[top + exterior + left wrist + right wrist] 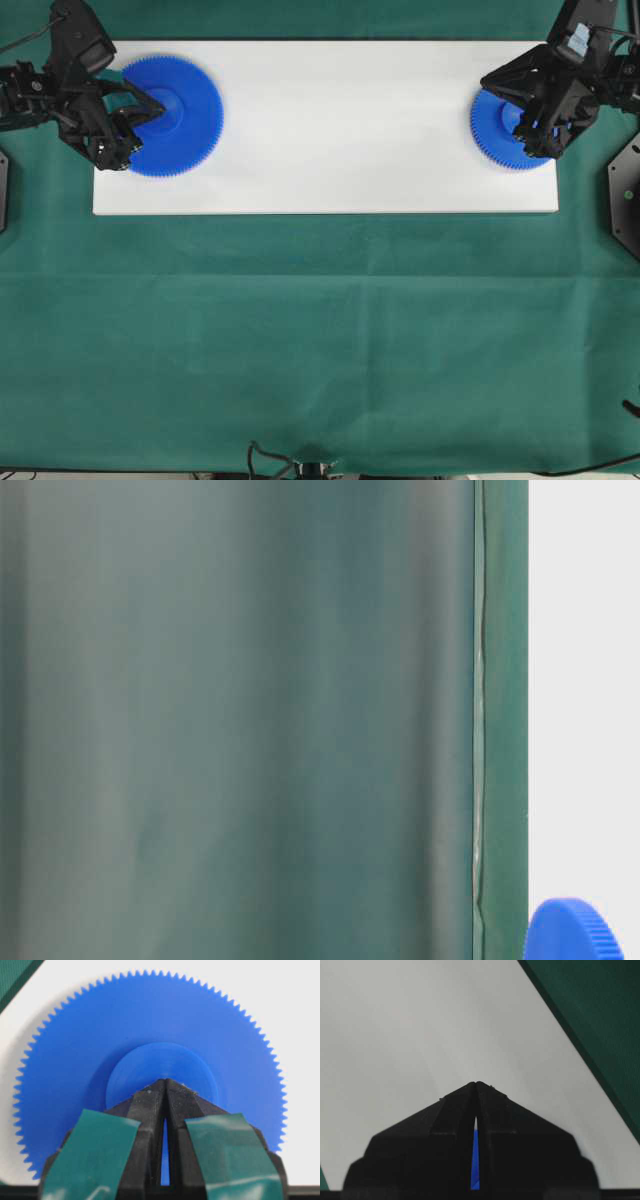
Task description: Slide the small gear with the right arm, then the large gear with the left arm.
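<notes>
1. Small gear: flat on the white board, at the board's 3 o'clock end, close to that short edge. My right arm covers much of it in the overhead view; the toothed rim shows on its 9 and 6 o'clock sides.
2. Right gripper: fingertips pressed together to a point, nothing between them. In the right wrist view the right gripper shows a thin slit behind the tip with blue visible through it, so the gear sits under the fingers. White board ahead of the tip, green cloth at 1 o'clock.
3. Large gear: flat on the same board at the 9 o'clock end, well apart from the small gear. Raised round hub at its centre.
4. Left gripper: also closed tip to tip, holding nothing. In the left wrist view the left gripper has its point over the hub of the large gear. Cannot tell if the tip touches the hub. Teal patches on both fingers.
5. Left arm comes in from the board's 9 o'clock side.
6. Board lies on green cloth.
7. Table-level view: a blue toothed edge at the frame corner; cannot tell which gear.
</notes>
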`<state>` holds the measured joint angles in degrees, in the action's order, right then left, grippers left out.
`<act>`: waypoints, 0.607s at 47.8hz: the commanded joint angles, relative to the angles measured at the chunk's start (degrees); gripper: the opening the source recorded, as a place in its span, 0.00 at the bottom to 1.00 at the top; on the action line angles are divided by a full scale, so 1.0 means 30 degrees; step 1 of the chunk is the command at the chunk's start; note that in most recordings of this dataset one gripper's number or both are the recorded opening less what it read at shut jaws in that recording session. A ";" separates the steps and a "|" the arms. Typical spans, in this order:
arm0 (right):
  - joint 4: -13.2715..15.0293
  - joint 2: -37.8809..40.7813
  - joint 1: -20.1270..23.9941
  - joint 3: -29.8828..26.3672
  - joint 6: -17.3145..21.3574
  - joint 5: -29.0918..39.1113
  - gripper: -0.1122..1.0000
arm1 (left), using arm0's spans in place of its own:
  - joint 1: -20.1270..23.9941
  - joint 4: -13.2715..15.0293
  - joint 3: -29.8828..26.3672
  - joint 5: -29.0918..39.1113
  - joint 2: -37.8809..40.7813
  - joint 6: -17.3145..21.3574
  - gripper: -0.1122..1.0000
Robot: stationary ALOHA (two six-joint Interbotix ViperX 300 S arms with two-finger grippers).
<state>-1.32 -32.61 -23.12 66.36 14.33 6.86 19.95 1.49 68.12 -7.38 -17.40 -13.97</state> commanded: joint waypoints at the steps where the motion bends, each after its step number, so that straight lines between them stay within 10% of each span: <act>1: -0.0029 -0.0059 0.0029 -0.0410 0.0029 -0.0146 0.57 | -0.0029 -0.0059 -0.0322 0.0146 -0.0615 0.0000 0.10; 29: -0.0029 -0.0059 0.0088 -0.0527 0.0029 -0.0176 0.57 | -0.0234 -0.0146 -0.0674 0.0674 -0.4980 0.0205 0.10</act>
<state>-1.32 -32.61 -23.03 66.27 14.33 6.86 19.69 1.32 67.50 -5.01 -30.50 -13.71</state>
